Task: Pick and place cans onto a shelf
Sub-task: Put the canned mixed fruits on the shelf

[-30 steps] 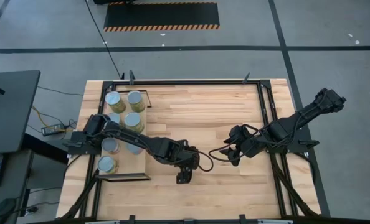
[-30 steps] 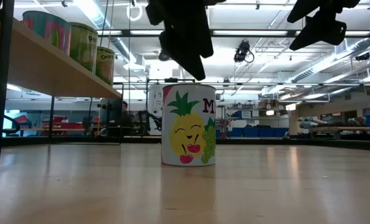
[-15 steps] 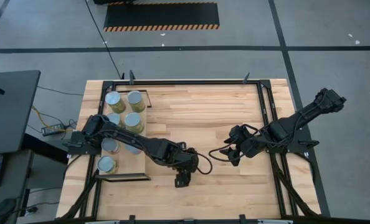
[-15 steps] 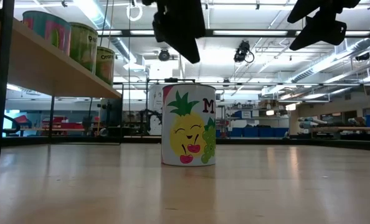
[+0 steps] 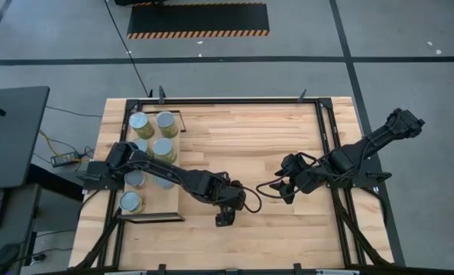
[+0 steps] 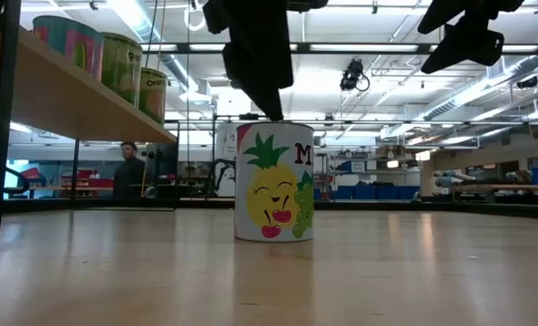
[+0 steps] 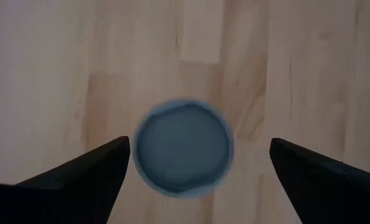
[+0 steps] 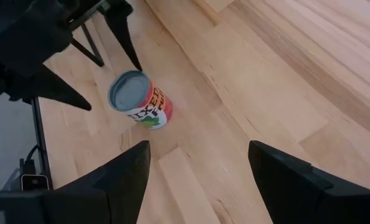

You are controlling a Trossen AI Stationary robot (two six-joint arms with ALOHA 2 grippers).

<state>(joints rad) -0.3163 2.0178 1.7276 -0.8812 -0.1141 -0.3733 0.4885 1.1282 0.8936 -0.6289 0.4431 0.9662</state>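
Observation:
A can (image 6: pixel 273 181) with a pineapple label stands upright on the tabletop, its grey top (image 7: pixel 184 146) facing up; it also shows in the right wrist view (image 8: pixel 141 99). My left gripper (image 7: pixel 200 144) hangs open just above the can, pointing down, with one finger on either side of the top and a gap on each side. In the high view the left gripper (image 5: pixel 225 214) hides the can. My right gripper (image 5: pixel 282 187) waits open, raised, toward the table's right. Several cans (image 5: pixel 163 147) stand on the shelf (image 5: pixel 154 200) at the table's left.
In the low view the shelf board (image 6: pixel 70 100) runs along the upper left at a height, carrying cans (image 6: pixel 120 59). A black frame (image 5: pixel 330 137) edges the table. Bare wood lies between the two arms. A person (image 6: pixel 129 172) stands in the room behind.
My left gripper has risen a little above the can, then sunk back down over its top, ending slightly farther toward the shelf side. The can has kept still. A person has walked into view behind the table.

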